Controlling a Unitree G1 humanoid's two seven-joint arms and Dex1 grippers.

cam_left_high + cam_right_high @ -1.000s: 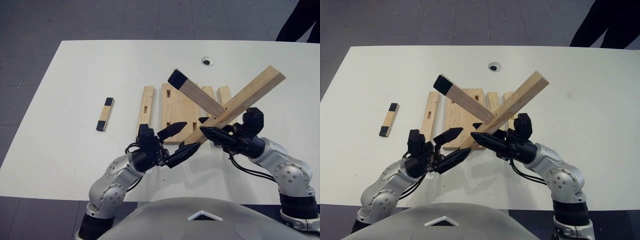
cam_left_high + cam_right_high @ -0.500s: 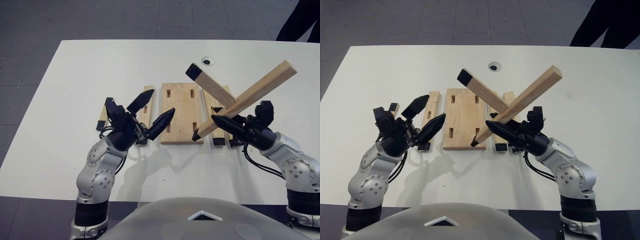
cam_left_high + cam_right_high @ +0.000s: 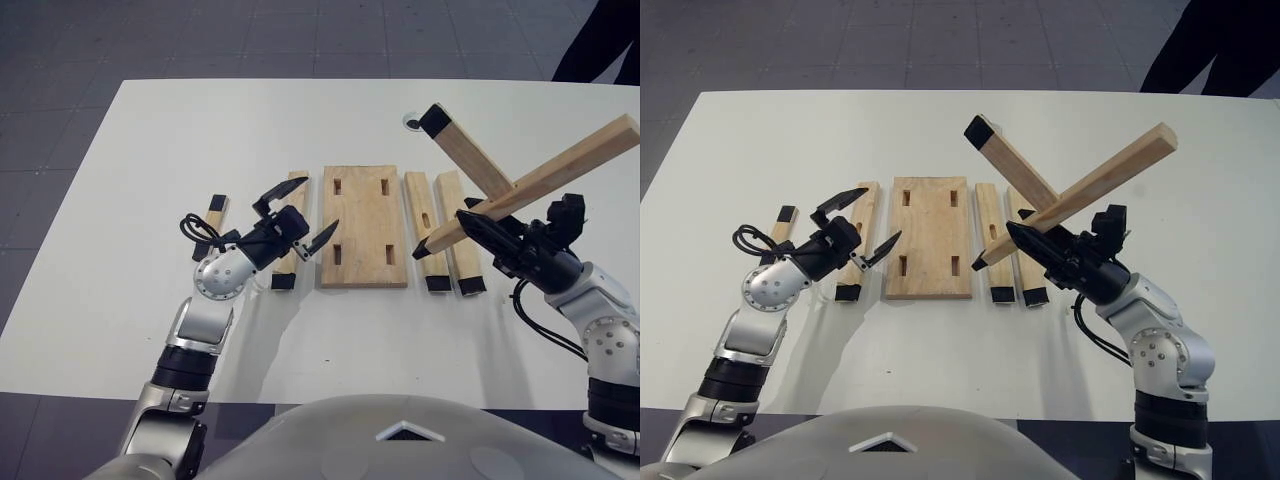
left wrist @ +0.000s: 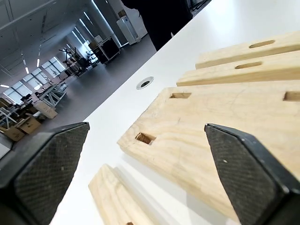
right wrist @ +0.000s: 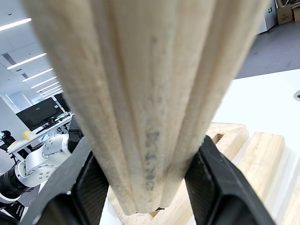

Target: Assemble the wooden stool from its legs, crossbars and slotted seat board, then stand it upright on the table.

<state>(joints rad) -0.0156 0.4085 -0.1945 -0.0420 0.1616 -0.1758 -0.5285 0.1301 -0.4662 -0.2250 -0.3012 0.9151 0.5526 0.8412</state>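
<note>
Head view: your right gripper (image 3: 478, 218) is clamped on a leg and the crossbar joined to it, which are held tilted above the table (image 3: 150, 130) at right of frame. The seat board (image 3: 363, 240) lies flat at centre, with loose legs (image 3: 420, 225) either side. Your left gripper (image 3: 320, 202) hovers spread wide, left of the board.
Left wrist view: the fingers (image 4: 51, 168) are apart, holding nothing.
Right wrist view: the pads (image 5: 89, 187) pinch one of the joined pieces.
</note>
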